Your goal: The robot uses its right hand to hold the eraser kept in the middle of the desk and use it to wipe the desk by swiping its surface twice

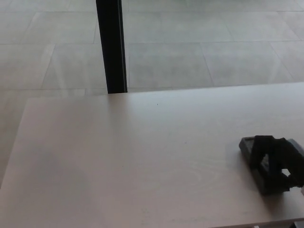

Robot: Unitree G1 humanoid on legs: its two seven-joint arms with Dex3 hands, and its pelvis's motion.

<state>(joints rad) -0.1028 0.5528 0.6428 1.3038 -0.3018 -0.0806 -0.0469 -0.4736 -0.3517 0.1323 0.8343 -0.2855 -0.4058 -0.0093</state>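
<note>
The robot's black right hand [280, 164] sits at the right edge of the head view, its thick fingers [267, 153] wrapped over a dark rectangular eraser [251, 151] and pressing it flat against the pale wood-grain table [133, 161]. The eraser lies near the table's right side, towards the front edge. Beyond the far edge, a black upright post [111, 45] rises from the grey tiled floor [199, 52].

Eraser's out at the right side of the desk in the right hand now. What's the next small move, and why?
Probably keep sweeping right across the desk. The right hand is shut on the eraser, flat on the surface near the picture's right edge, and still moving right.
</note>
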